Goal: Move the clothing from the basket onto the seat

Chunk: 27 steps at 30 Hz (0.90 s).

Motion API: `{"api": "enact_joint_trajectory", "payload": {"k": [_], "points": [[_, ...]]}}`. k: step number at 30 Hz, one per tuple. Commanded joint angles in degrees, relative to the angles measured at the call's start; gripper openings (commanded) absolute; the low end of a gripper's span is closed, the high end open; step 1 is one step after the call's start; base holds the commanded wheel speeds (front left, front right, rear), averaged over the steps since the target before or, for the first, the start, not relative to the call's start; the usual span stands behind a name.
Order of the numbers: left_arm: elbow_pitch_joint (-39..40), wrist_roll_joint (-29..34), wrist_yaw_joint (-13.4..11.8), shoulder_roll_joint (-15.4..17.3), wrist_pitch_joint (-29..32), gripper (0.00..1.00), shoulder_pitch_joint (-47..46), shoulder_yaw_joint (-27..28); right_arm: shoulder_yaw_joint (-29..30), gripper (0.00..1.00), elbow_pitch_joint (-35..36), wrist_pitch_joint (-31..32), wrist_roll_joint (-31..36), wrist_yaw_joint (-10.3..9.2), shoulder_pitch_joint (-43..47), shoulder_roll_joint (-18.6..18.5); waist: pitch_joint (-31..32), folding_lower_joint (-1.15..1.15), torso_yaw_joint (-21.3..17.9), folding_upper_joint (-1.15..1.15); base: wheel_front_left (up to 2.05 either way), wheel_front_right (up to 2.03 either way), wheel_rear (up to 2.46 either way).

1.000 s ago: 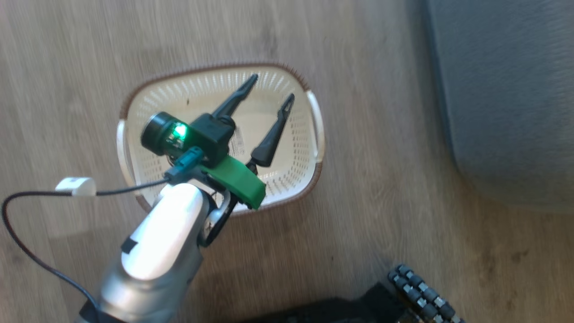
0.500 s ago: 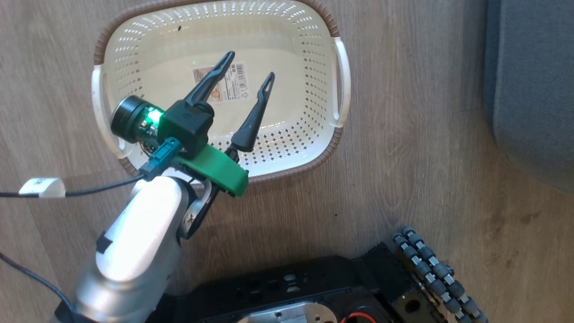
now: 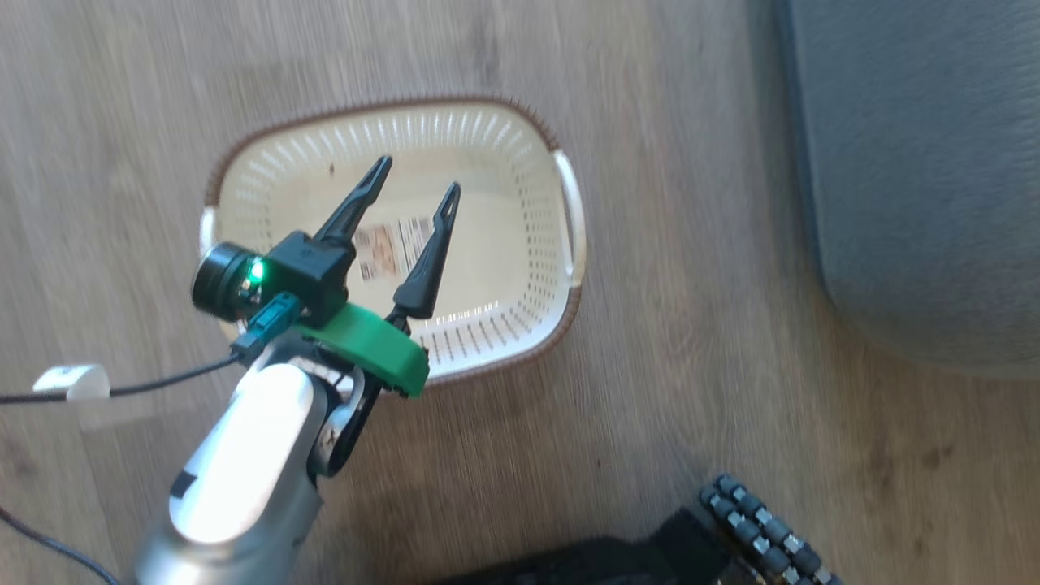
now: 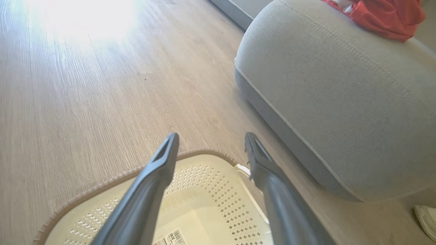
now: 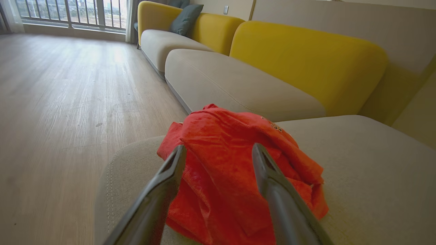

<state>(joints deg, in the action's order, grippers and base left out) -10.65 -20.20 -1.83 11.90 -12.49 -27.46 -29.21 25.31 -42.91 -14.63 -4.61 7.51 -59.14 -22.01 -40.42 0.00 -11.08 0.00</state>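
Note:
The cream basket [image 3: 524,244] stands on the wooden floor, holding nothing but a paper label [image 3: 382,248] on its bottom. My left gripper [image 3: 417,177] hovers open above its middle, nothing between the fingers. In the left wrist view the left gripper [image 4: 211,136] points over the basket's rim [image 4: 112,178] towards the grey seat [image 4: 340,102], where red clothing [image 4: 385,15] lies on top. In the right wrist view the right gripper [image 5: 218,149] is open just above the crumpled red clothing [image 5: 235,190], which rests on the seat [image 5: 368,163].
The seat's edge [image 3: 918,162] lies right of the basket, with bare floor between. My dark base [image 3: 756,528] fills the lower right. Yellow sofa backs [image 5: 306,58] rise behind the cushions. A white shoe [image 4: 425,217] sits beside the seat.
The head camera dipped and came back, so the whole picture shifted. My left gripper stays open over the basket, now nearer its middle than its right side.

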Motion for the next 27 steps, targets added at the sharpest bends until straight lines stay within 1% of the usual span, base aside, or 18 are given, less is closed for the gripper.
{"api": "enact_joint_trajectory", "payload": {"k": [1, 4, 6, 8, 11, 12, 14, 15, 19, 21, 24, 27], "points": [[0.8, -0.3, -0.7, 0.2, -0.8, 1.0, 1.6, 2.1, -1.0, 1.0, 3.9, -0.4, -1.3, -0.02, 3.3, 0.0, 7.0, 0.0, -0.9, 0.0, 0.0, 0.0, 0.0], [-1.2, -1.6, -1.6, -0.6, -1.5, 1.0, 3.7, 3.3, -3.4, 1.0, 9.8, -0.4, -3.1, -0.02, 11.3, 2.7, 11.7, 0.0, -1.0, 0.0, 0.0, 0.0, 0.0], [-2.2, -2.5, -1.4, -1.2, -1.9, 1.0, 4.9, 3.8, -4.9, 1.0, 13.3, -0.4, -3.4, -0.02, 16.4, 4.1, 14.5, 0.0, -0.6, 0.0, 0.0, 0.0, 0.0], [-3.1, -2.6, -1.5, -1.4, -2.2, 1.0, 5.8, 4.4, -6.3, 1.0, 16.5, -0.4, -2.7, -0.02, 21.3, 5.5, 17.1, 0.0, 0.5, 0.0, 0.0, 0.0, 0.0], [-4.8, -1.9, -2.6, -1.7, -2.4, 1.0, 7.1, 5.9, -8.4, 1.0, 20.2, -0.4, -1.5, -0.02, 27.8, 8.3, 20.3, 0.0, 2.3, 0.0, 0.0, 0.0, 0.0], [-4.8, -1.9, -2.6, -1.7, -2.4, 1.0, 7.1, 5.9, -8.4, 1.0, 20.2, -0.4, -1.5, -0.02, 27.8, 8.3, 20.3, 0.0, 2.3, 0.0, 0.0, 0.0, 0.0], [-5.0, -1.8, -2.9, -2.3, -2.5, 1.0, 7.9, 7.6, -9.3, 1.0, 22.2, -0.4, -0.8, -0.02, 31.0, 10.3, 22.1, 0.0, 3.5, 0.0, 0.0, 0.0, 0.0], [-5.1, -1.3, -2.7, -3.0, -2.5, 1.0, 9.0, 9.1, -10.8, 1.0, 23.8, -0.4, 0.4, -0.02, 34.0, 12.2, 23.9, 0.0, 4.9, 0.0, 0.0, 0.0, 0.0], [-6.7, -0.2, -1.8, -4.0, -2.5, 1.0, 11.1, 11.9, -13.4, 1.0, 25.7, -0.4, 2.0, -0.02, 38.7, 16.0, 26.9, 0.0, 7.3, 0.0, 0.0, 0.0, 0.0], [-7.3, 0.5, -1.5, -4.5, -2.5, 1.0, 12.0, 13.8, -14.9, 1.0, 26.2, -0.4, 2.5, -0.02, 40.5, 17.2, 28.3, 0.0, 8.2, 0.0, 0.0, 0.0, 0.0], [-8.1, 1.1, -0.9, -5.2, -2.5, 1.0, 13.5, 17.0, -16.7, 1.0, 26.4, -0.4, 2.7, -0.02, 42.8, 18.5, 30.0, 0.0, 9.3, 0.0, 0.0, 0.0, 0.0], [-9.1, 1.7, -0.1, -5.8, -2.5, 1.0, 14.6, 20.0, -19.0, 1.0, 26.4, -0.4, 3.8, -0.02, 44.6, 18.9, 31.1, 0.0, 10.1, 0.0, 0.0, 0.0, 0.0]]}}
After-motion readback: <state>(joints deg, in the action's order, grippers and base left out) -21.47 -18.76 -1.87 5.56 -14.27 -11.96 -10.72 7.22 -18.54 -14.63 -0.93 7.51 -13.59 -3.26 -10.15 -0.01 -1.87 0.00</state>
